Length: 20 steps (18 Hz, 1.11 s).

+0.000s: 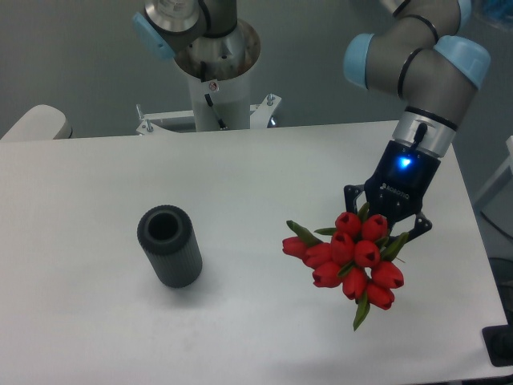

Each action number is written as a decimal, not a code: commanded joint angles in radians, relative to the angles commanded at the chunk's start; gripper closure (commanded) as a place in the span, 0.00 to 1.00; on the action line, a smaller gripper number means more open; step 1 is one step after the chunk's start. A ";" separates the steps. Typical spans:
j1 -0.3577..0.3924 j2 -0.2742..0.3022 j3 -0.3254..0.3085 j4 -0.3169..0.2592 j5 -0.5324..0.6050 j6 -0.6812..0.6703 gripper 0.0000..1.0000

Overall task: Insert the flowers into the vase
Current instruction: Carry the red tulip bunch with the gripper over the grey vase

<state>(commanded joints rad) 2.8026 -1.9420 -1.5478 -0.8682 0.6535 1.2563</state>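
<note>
The flowers [353, 258], a tight bunch of red tulip buds with green leaves, hang at the right side of the table, buds toward the camera. My gripper [386, 218] sits just behind and above the bunch, its fingers closed around the hidden stems. The vase [168, 245], a dark ribbed cylinder with its round mouth facing up, stands on the table well to the left of the flowers, apart from the gripper.
The arm's white base column [216, 76] stands at the back edge of the white table [240, 168]. The table's right edge and front edge lie close to the flowers. A pale rounded object [32, 122] sits at the far left.
</note>
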 joint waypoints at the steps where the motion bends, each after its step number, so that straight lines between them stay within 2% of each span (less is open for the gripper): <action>1: -0.005 0.000 -0.005 0.000 -0.003 0.000 0.76; 10: -0.048 0.037 -0.018 0.008 -0.011 -0.144 0.76; 15: -0.127 0.069 -0.037 0.025 -0.009 -0.257 0.76; 17: -0.155 0.078 -0.038 0.055 -0.009 -0.343 0.76; 20: -0.198 0.087 -0.040 0.080 -0.011 -0.387 0.76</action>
<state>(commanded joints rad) 2.6048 -1.8546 -1.5877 -0.7885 0.6428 0.8698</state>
